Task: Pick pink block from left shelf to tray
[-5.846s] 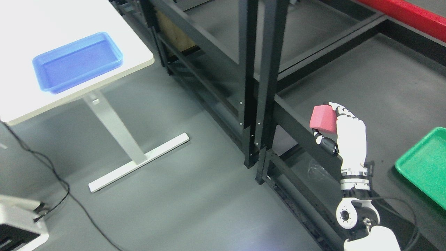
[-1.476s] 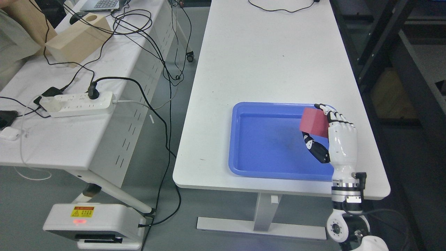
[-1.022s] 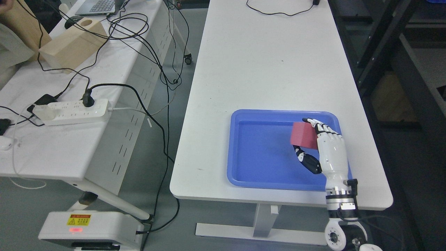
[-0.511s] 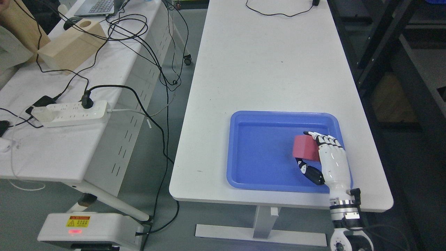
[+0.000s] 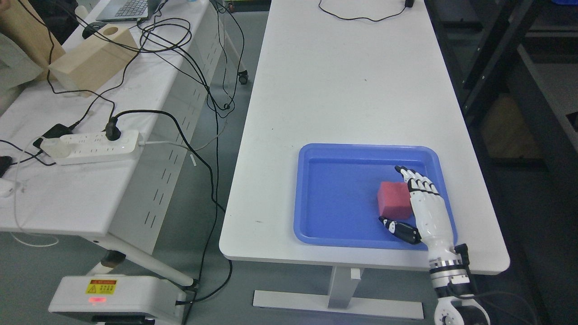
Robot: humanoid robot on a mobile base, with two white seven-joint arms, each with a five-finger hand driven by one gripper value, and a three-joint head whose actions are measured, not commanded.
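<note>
Pink block [image 5: 394,200] sits flat on the floor of the blue tray [image 5: 343,194], right half, nearer the tray's middle than its front-right corner. Tray is on the white desk [image 5: 352,81], near the front edge. Right hand [image 5: 422,212] comes in from lower right, palm facing left toward the block. Fingers [image 5: 417,183] are extended and spread, lying along the block's right face, touching or just beside it, cannot tell which. Thumb [image 5: 399,228] is splayed out below the block's front face, apart from it. So nothing is pinched; the hand looks released.

Key relation: block lies directly left of the palm, in the gap between fingers and thumb. Block is roughly cubic, no clear long axis, edges about square to the tray walls. Judgement: placing looks done, and the exit should go right or upward, away from the block, so the fingers don't drag it. Left arm not visible. Power strip [image 5: 90,145] and cables on the neighbouring desk are well apart, irrelevant.
</note>
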